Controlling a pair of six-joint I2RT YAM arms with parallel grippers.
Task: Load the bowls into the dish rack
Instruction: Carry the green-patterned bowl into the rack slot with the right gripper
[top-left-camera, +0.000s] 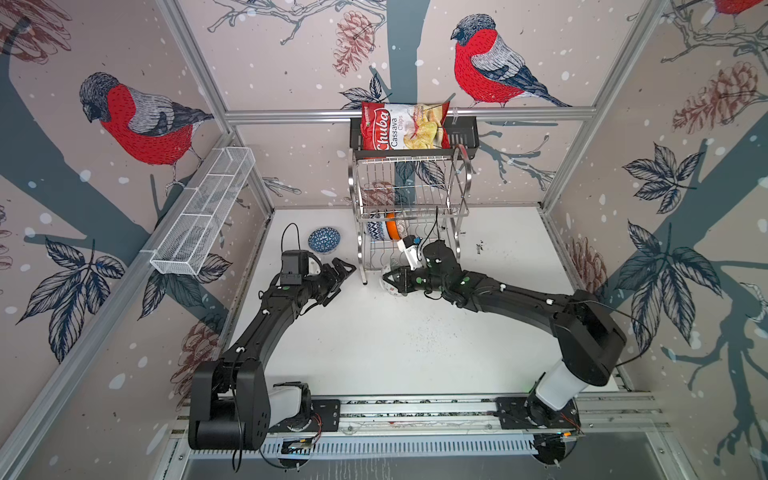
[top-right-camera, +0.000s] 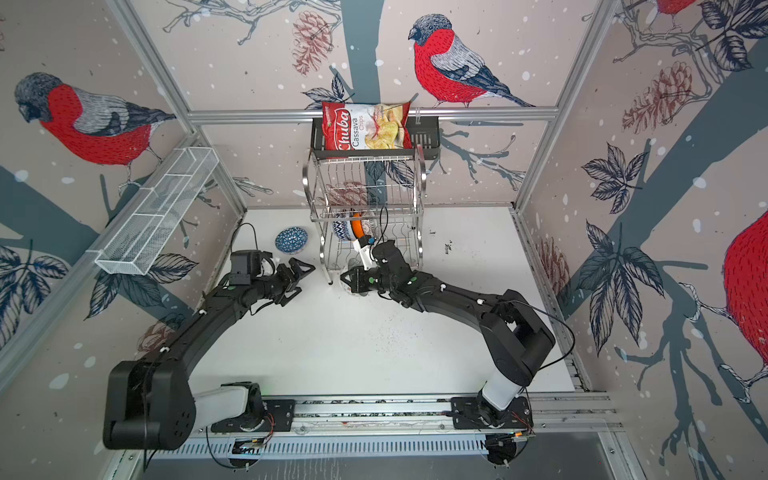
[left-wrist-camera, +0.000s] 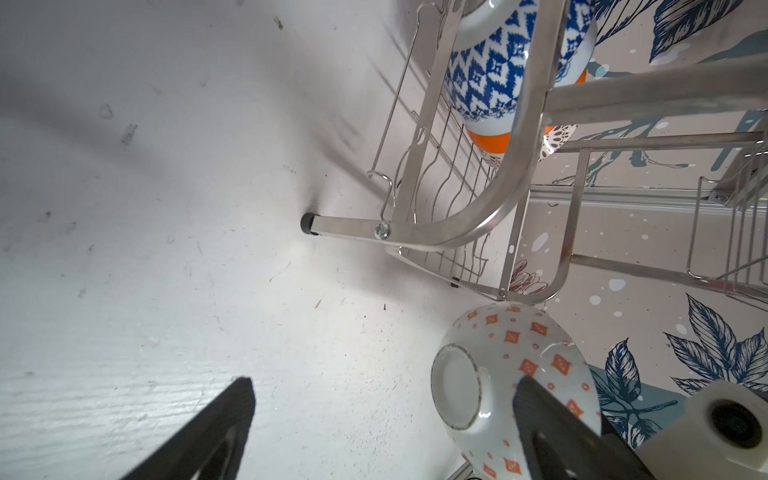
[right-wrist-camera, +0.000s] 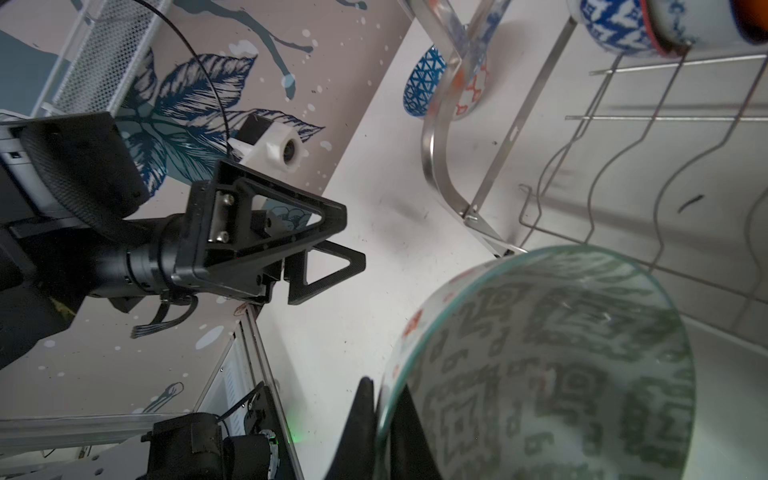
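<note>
The steel dish rack (top-left-camera: 453, 214) (top-right-camera: 422, 174) stands at the back of the white table. In its lower tier a blue-and-white bowl (top-left-camera: 376, 229) (left-wrist-camera: 486, 66), an orange bowl (top-left-camera: 390, 226) and a third patterned bowl stand on edge. A blue bowl (top-left-camera: 324, 240) (top-right-camera: 291, 240) sits on the table left of the rack. My right gripper (top-left-camera: 395, 280) (right-wrist-camera: 384, 386) is shut on the rim of a tilted bowl (right-wrist-camera: 561, 353) (left-wrist-camera: 519, 365) with orange-red diamonds outside and a grey-green pattern inside, by the rack's front left leg. My left gripper (top-left-camera: 347, 266) (left-wrist-camera: 384, 380) hangs open and empty just left of it.
A chips bag (top-left-camera: 405, 126) lies in a black slotted shelf (top-left-camera: 465, 133) above the rack. A long white mesh basket (top-left-camera: 203, 216) hangs on the left wall. The arms' mounting rail (top-left-camera: 415, 409) runs along the table's front edge.
</note>
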